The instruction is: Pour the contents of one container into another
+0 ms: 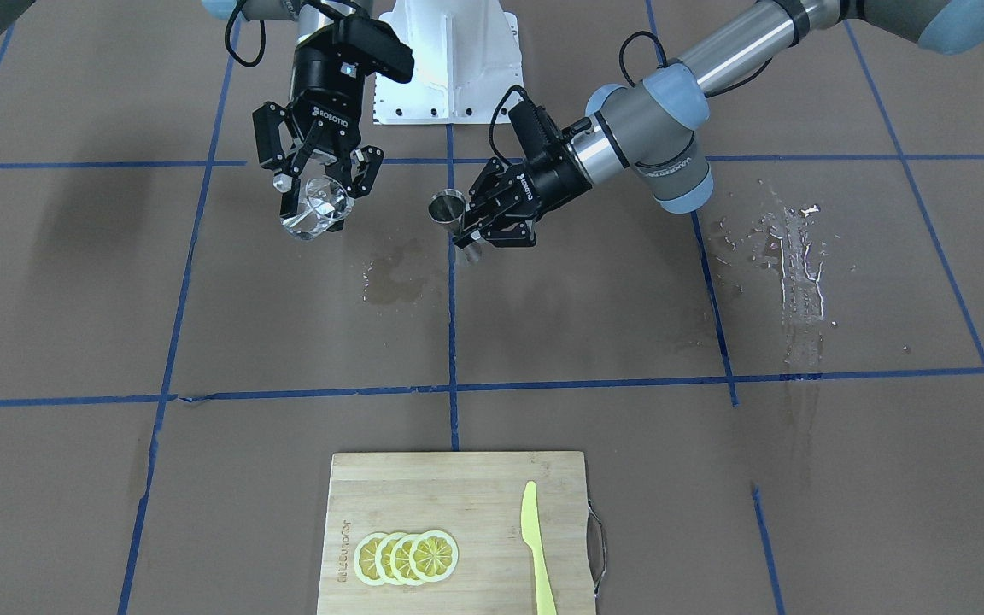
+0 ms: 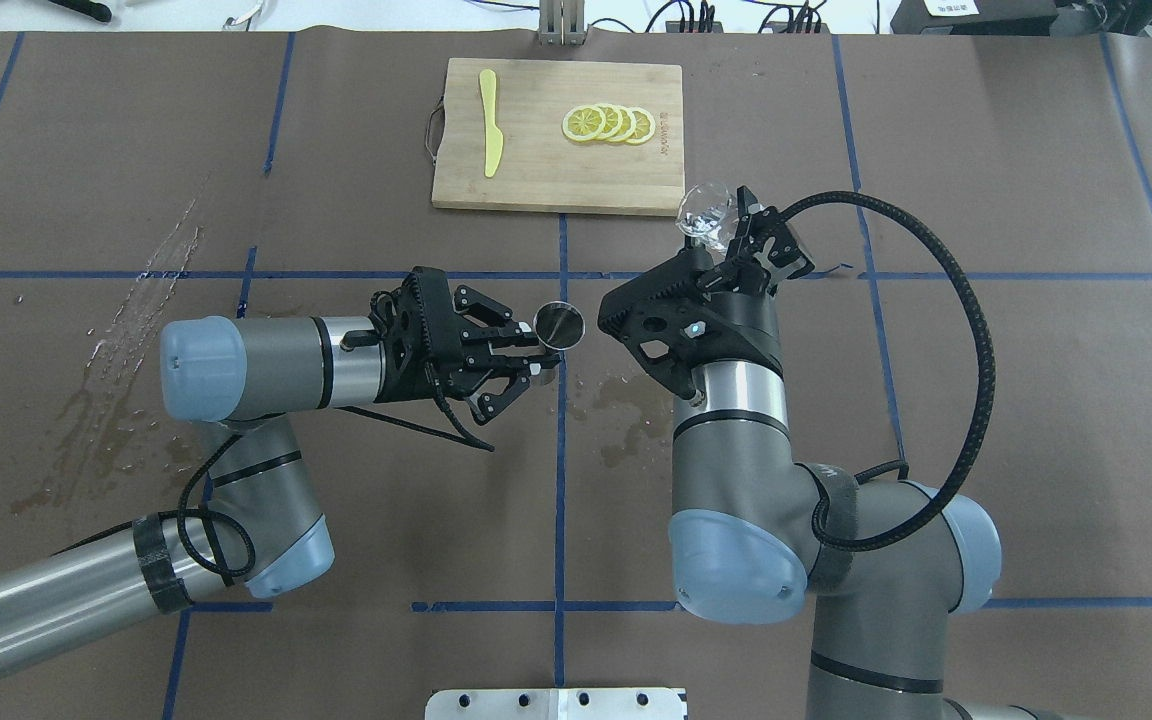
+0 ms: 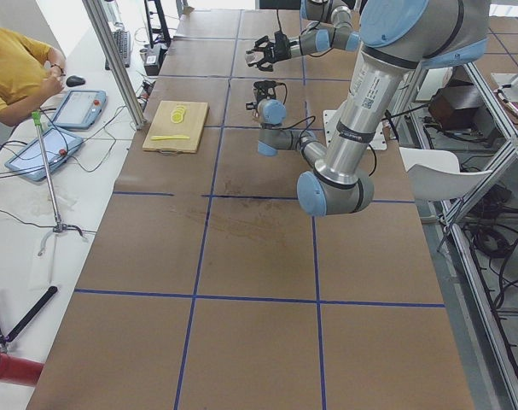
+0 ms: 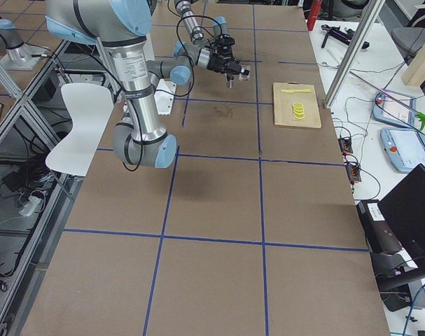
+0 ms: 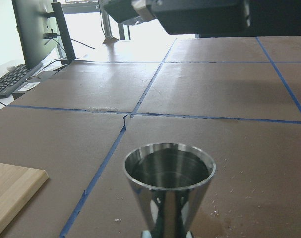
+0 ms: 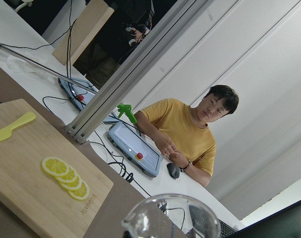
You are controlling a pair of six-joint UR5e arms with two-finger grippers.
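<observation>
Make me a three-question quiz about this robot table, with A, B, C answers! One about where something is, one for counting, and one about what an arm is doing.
1. Where is the small clear glass tumbler?
A. On a red plate
B. Held in the right end effector
C. Inside a blue bowl

2. How many yellow lemon slices lie on the bamboo cutting board?
A. Two
B. Four
C. Six

3. The left end effector is:
A. Open and empty
B. Shut on a spoon
C. Shut on the silvery hourglass-shaped steel jigger

Answers:
1. B, because its fingers clamp the glass.
2. B, because four overlapping rounds lie in a row.
3. C, because its fingers grip the jigger, which stands upright.
</observation>
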